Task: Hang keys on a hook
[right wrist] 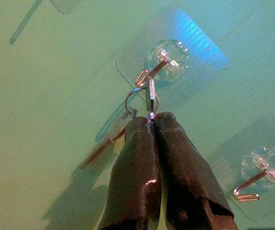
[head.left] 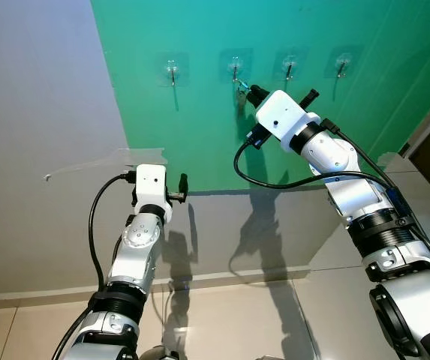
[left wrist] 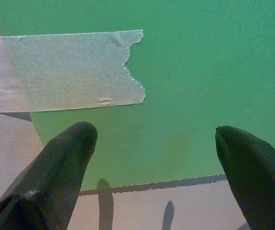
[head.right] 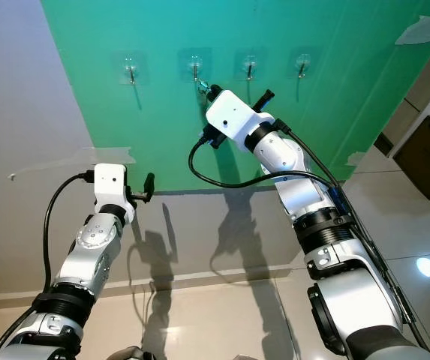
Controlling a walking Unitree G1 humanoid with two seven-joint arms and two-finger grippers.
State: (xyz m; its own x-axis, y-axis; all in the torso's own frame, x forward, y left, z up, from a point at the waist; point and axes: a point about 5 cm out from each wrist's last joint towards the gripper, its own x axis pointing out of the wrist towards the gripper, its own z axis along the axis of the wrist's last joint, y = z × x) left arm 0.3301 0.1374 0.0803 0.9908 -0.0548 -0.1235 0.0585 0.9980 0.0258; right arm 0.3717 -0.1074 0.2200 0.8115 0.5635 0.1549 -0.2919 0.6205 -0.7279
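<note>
- While the right gripper [right wrist: 151,125] reaches up to the green wall panel [head.left: 199,105], its fingers are pressed together on the flat edge of the keys [right wrist: 150,96], holding them right at the second hook from the left [right wrist: 149,73] in the row of four.
- Judging by the right wrist view, the task is close to its end: the key ring [right wrist: 135,98] sits at the tip of the wire hook, touching or overlapping it, but the fingers have not let go.
- What seems left is to settle the ring on the hook, part the fingers and draw the arm back.
- Whether the ring is actually threaded over the hook or only resting against it cannot be told; the metal parts overlap and glare.
- From the head views the keys show small, just beyond the right fingertips.
- The left gripper [left wrist: 156,139] idles lower down near a strip of tape [left wrist: 60,72], fingers wide apart and holding nothing.
</note>
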